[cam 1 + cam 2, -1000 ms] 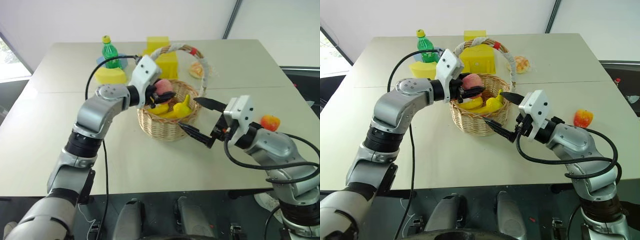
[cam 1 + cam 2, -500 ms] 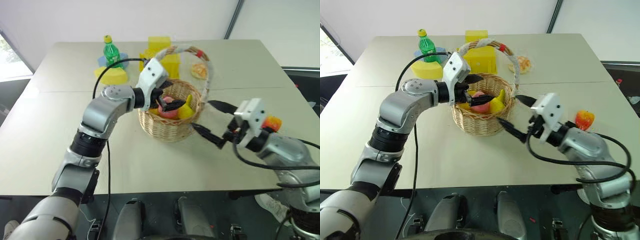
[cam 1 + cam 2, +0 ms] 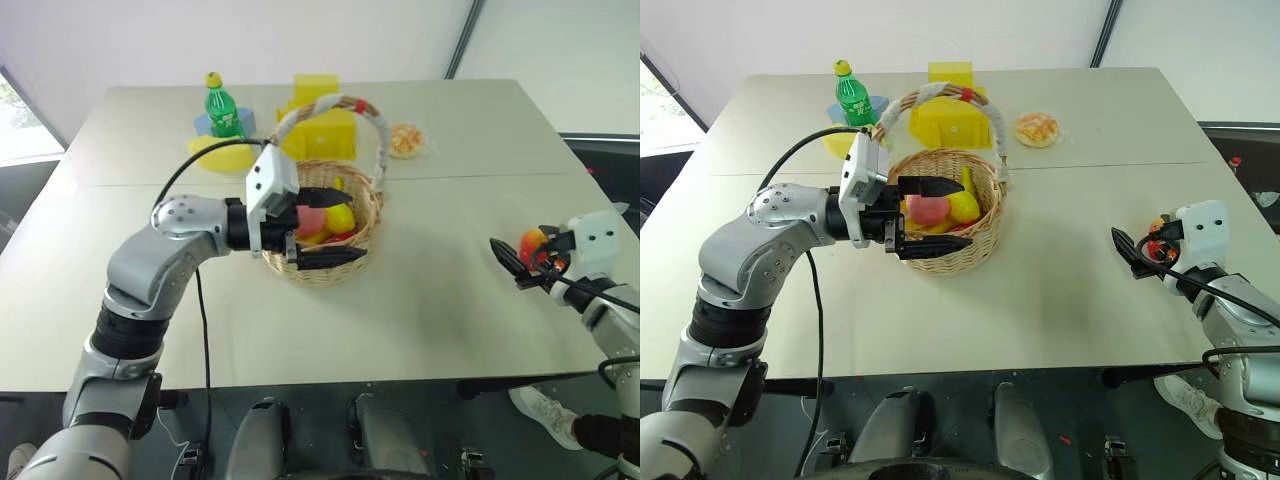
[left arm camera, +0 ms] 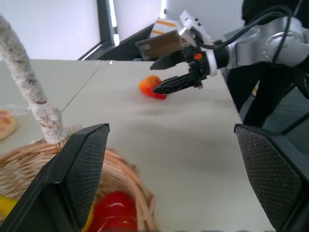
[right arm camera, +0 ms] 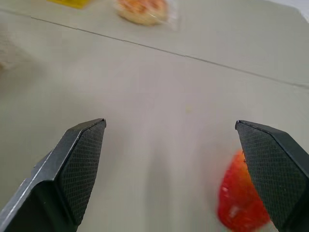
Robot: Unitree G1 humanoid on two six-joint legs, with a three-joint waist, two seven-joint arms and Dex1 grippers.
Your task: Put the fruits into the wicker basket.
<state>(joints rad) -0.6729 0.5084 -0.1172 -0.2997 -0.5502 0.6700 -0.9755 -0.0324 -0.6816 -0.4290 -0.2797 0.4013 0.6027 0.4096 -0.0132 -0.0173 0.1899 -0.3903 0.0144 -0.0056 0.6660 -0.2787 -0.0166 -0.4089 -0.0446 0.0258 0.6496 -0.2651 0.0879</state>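
One second back the left gripper (image 3: 930, 215) held the peach (image 3: 928, 209) over the basket (image 3: 975, 232); now its jaws gape empty left of centre, peach dropped inside beside the banana (image 3: 964, 205). At far right, the right gripper (image 3: 1137, 254), wide open, nears the apple (image 3: 532, 243), which it half hides.

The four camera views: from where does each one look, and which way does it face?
Left and right eye views: from the head, down over the beige table, both arms showing.
Left wrist view: between the open left claw, past the round woven wicker basket toward the right claw.
Right wrist view: between the open right claw, over the table.
Shared: the red-and-yellow apple-like fruit shows in both wrist views.
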